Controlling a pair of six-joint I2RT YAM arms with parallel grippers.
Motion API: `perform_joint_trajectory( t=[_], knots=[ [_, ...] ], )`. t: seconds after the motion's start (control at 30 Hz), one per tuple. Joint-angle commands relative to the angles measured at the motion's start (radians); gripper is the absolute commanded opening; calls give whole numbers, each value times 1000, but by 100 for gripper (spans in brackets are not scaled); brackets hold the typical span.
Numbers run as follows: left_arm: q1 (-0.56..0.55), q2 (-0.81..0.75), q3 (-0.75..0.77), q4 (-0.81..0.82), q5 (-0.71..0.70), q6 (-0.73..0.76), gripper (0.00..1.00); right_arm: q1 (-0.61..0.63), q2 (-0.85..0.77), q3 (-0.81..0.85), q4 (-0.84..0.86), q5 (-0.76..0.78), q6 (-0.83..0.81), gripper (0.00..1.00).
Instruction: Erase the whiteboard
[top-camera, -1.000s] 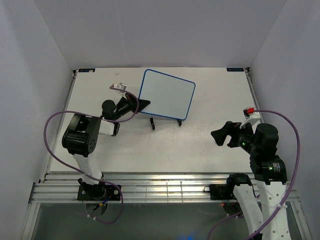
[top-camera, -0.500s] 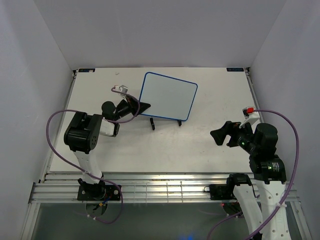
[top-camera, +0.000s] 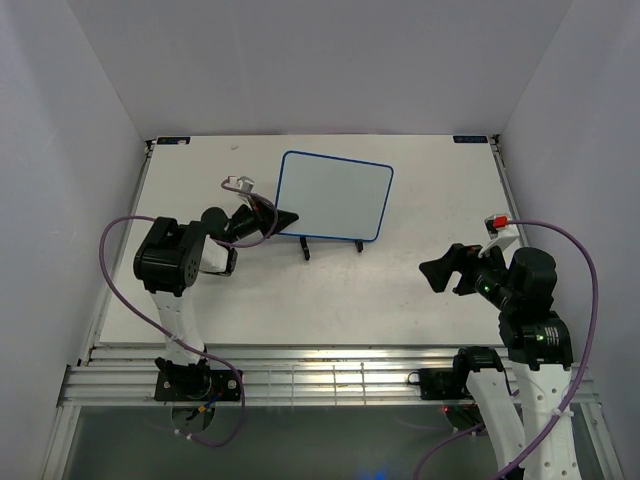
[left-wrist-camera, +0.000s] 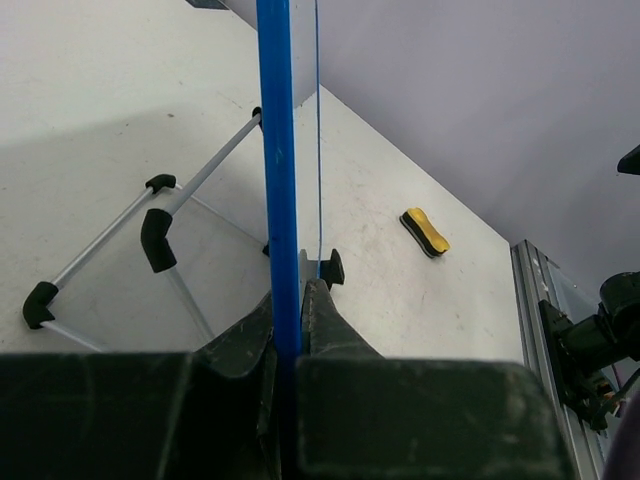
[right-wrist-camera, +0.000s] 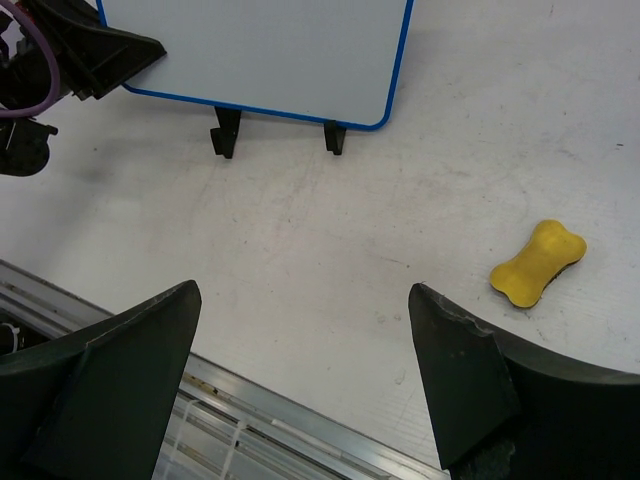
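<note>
The whiteboard (top-camera: 335, 195), white with a thin blue frame and two black feet, stands at the back middle of the table. Its face is blank in the top view and in the right wrist view (right-wrist-camera: 260, 50). My left gripper (top-camera: 288, 217) is shut on the board's lower left edge; in the left wrist view its jaws (left-wrist-camera: 287, 295) pinch the blue frame (left-wrist-camera: 278, 150). My right gripper (top-camera: 440, 270) is open and empty over the right front of the table, well apart from the board; its jaws (right-wrist-camera: 302, 292) stand wide.
A yellow bone-shaped eraser (right-wrist-camera: 538, 262) lies on the table right of the board, also in the left wrist view (left-wrist-camera: 425, 231); the top view does not show it. Metal rails (top-camera: 330, 375) run along the near edge. Grey walls enclose the table.
The left gripper has turned the whiteboard a little, so its edges now sit squarer to the table. The left arm's body has shifted slightly right. The right arm has barely moved.
</note>
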Motion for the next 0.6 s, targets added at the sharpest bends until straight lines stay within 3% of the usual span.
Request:
perform_joint_trajectory(
  t=[0.0,0.57],
  knots=[
    [58,61,-13,298,39,126,11,-3,-14,-12,61,-28,1,90],
    [58,156,-9,296,81,150,25,-3,-29,-54,89,-48,7,90]
  ],
)
